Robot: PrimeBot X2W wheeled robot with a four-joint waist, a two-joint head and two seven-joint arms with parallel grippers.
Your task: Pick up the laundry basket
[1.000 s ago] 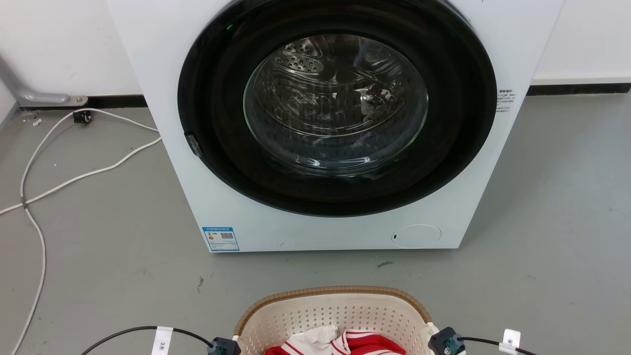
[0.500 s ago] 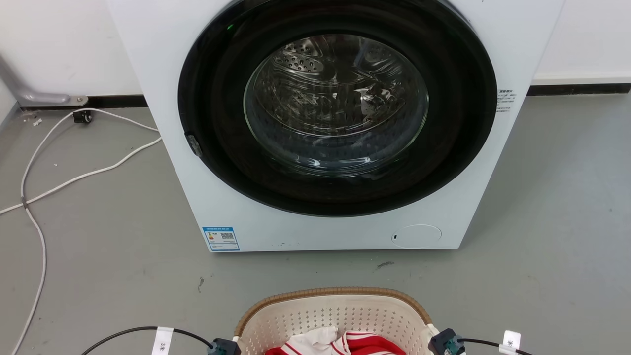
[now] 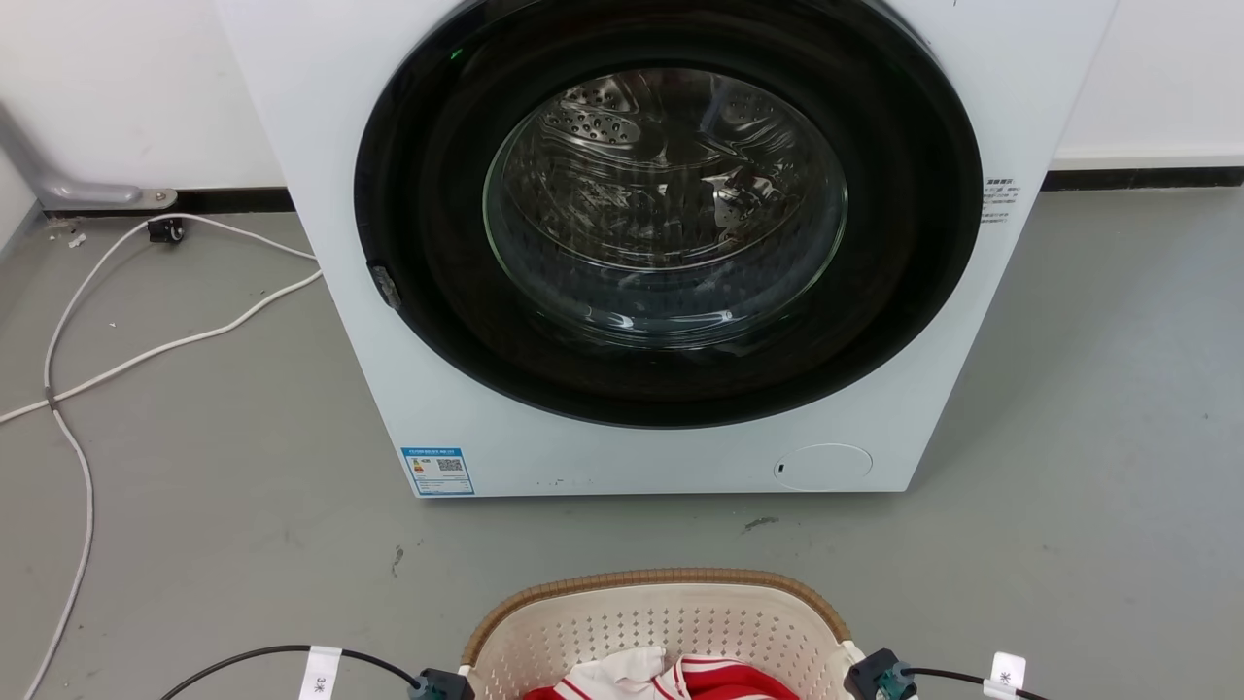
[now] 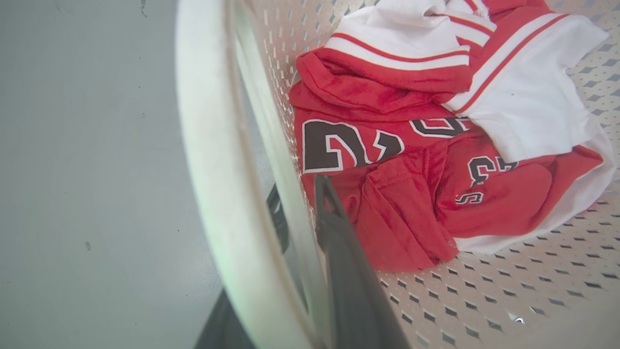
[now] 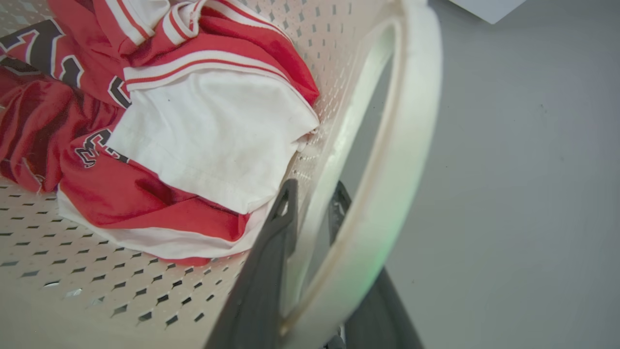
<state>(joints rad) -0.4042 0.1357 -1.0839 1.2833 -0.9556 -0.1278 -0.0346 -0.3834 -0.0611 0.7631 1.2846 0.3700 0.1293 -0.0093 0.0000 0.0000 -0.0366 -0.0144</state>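
The laundry basket (image 3: 661,581), cream perforated plastic with a brown rim, stands on the grey floor at the bottom middle of the head view. A red and white jersey (image 3: 680,675) lies inside it. In the left wrist view my left gripper (image 4: 298,196) is shut on the basket's side wall (image 4: 271,97), one finger inside and one outside, beside the white loop handle (image 4: 208,145). In the right wrist view my right gripper (image 5: 312,196) is shut on the opposite wall (image 5: 334,72) in the same way, next to the other handle (image 5: 411,135). The jersey (image 5: 203,131) lies lower than the inner finger.
A white front-loading washer (image 3: 641,457) with its dark round door (image 3: 666,209) shut stands just beyond the basket. White cables (image 3: 68,369) trail over the floor at the left. Black cables with tags (image 3: 321,671) run to my wrists on both sides of the basket.
The whole head picture has shifted a few pixels, so the camera moved slightly. Basket and grippers keep the same hold.
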